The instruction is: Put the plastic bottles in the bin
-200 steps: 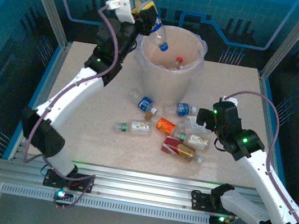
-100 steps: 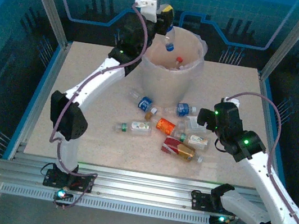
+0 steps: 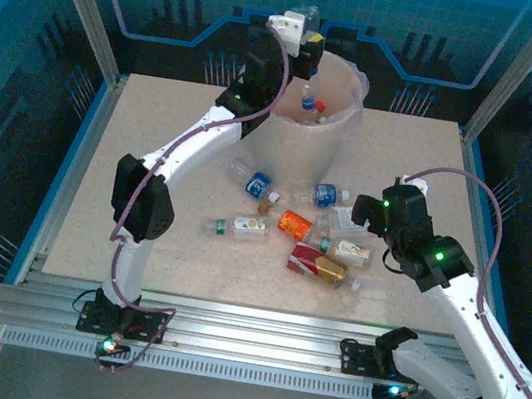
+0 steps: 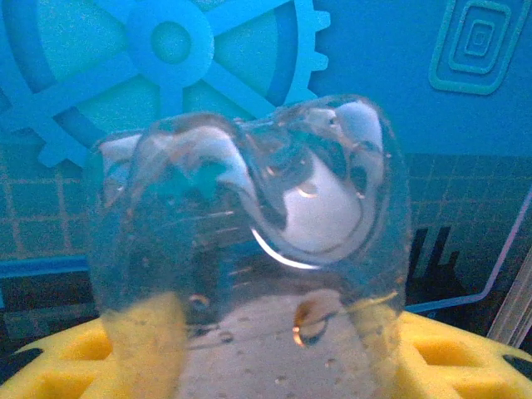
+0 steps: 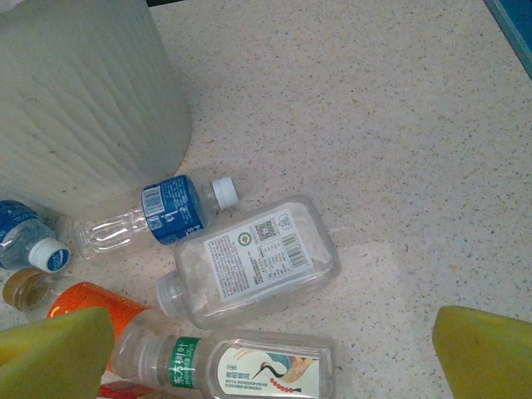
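At the top centre of the overhead view, the left gripper [image 3: 306,52] pinches a clear bottle [image 4: 249,249] by its base between yellow fingers [image 4: 58,366], cap hanging down over the mouth of the bin [image 3: 308,156]. At centre right the right gripper [image 3: 361,213] hovers with jaws spread wide above loose bottles on the table [image 3: 426,149]. Among them, a blue-labelled bottle [image 5: 170,218] and a white-labelled bottle [image 5: 253,262] lie near the bin's foot.

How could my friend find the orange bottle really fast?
Find the big pale bin at the back of the table. A bunch of bottles lies in front of it, and the orange bottle is in the middle. It alone is bright orange; its neighbours have blue, white or red labels.
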Robot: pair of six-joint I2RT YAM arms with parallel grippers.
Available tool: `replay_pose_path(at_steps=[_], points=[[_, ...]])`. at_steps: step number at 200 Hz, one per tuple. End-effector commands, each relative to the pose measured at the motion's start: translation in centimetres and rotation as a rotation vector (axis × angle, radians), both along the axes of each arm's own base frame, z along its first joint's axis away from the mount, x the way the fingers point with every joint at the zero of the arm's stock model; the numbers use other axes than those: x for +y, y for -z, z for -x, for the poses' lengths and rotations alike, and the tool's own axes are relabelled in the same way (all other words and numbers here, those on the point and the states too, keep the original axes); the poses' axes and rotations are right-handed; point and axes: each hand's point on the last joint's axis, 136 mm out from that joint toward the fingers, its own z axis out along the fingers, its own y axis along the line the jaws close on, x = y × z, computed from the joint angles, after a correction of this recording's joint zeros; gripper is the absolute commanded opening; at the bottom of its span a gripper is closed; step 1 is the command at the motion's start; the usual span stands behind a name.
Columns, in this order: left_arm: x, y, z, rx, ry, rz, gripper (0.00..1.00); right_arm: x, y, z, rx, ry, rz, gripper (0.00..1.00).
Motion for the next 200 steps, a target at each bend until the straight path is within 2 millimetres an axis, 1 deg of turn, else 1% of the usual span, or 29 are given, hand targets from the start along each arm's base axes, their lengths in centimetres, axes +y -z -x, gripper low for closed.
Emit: replay_pose_path(at_steps=[1, 47, 62, 91, 115, 137, 155, 172, 200], points=[[-1.1, -1.0, 0.1, -0.037, -0.008, 0.019, 0.53, -0.9, 0.3, 0.2, 0.002, 0.043, 0.002, 1.0], [-3.1, 0.6, -0.2, -0.031, 0.006, 0.062, 0.54, -0.9, 0.6, 0.3, 0.008, 0.044, 0.0, 1.0], [-3.4, 1.1, -0.3, -0.032, 0.006, 0.067, 0.54, -1.0, 0.6, 0.4, 0.007, 0.046, 0.001, 1.0], [-4.0, 2.6, -0.4, -0.021, 0.015, 0.075, 0.55, -1.1, 0.5, 0.5, 0.004, 0.048, -0.001, 1.0], [-4.4, 4.1, -0.5, 0.008, 0.024, 0.076, 0.58, -1.1, 0.4, 0.6, 0.0, 0.048, -0.002, 1.0], [-4.4, 5.5, -0.5, 0.033, 0.019, 0.073, 0.65, -1.1, 0.5, 0.6, 0.002, 0.049, -0.002, 1.0], [-4.3, 6.0, -0.4, 0.043, 0.021, 0.074, 0.71, -1.0, 0.6, 0.5, 0.003, 0.048, -0.006, 1.0], [-4.1, 6.2, -0.3, 0.046, 0.018, 0.073, 0.8, -1.0, 0.6, 0.5, 0.004, 0.048, -0.007, 1.0], [-3.9, 5.7, 0.2, 0.035, 0.016, 0.078, 0.94, -1.0, 0.6, 0.6, 0.005, 0.048, -0.009, 1.0]])
